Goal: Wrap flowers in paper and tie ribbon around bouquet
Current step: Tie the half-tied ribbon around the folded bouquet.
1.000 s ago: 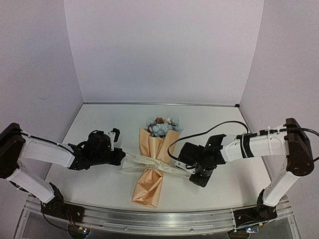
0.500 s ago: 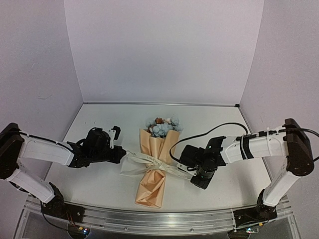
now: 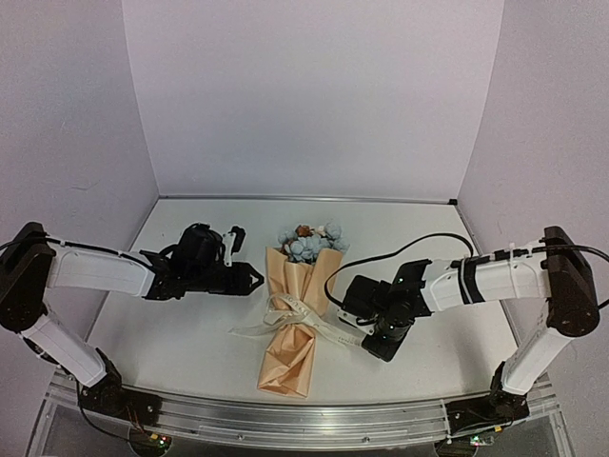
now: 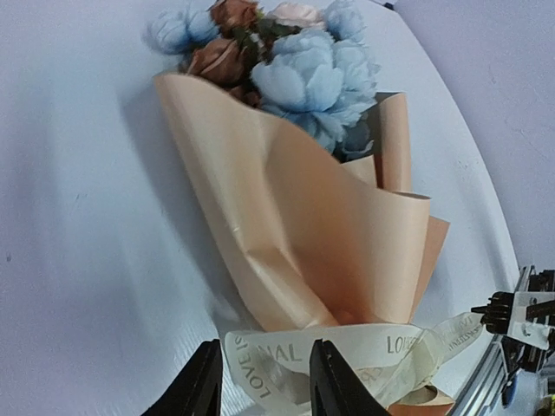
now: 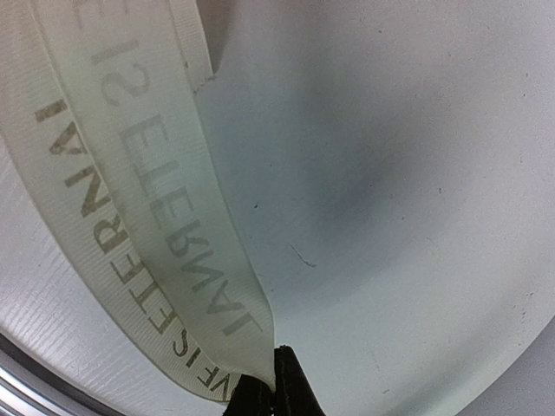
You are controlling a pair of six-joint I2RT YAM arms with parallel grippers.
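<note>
On the left, we see the white-shelled left arm reach across the matte white table [image 3: 171, 333]. Its left gripper [image 3: 255, 279] lies just beside the upper left edge of the bouquet [image 3: 290, 333]. In the left wrist view its two black fingers [image 4: 334, 386] stand moderately parted with nothing clamped between them; the ribbon shows beyond the gap.

In the middle of the table the bouquet lies flat, a slender cone with its wide mouth pointing away from the arm bases. The paper [image 4: 303, 225] is smooth tan kraft, folded in broad overlapping flaps with soft creases and a stiff upstanding corner. Out of the mouth come the flowers [image 4: 303, 74]: ruffled pale blue blooms, plus brownish and cream ones, all fabric-like.

The ribbon [image 3: 285, 319] crosses the cone's narrow waist. It is flat, cream-white and finely woven, printed with dark capital letters. A slack loop spills to the left of the cone, and one tail runs right.

On the right, the right gripper [image 3: 366, 335] is pinched closed on that tail. In its wrist view, the black tips [image 5: 267, 390] meet on the ribbon's end just above the table. A black cable [image 3: 381, 262] arcs over the right arm.
</note>
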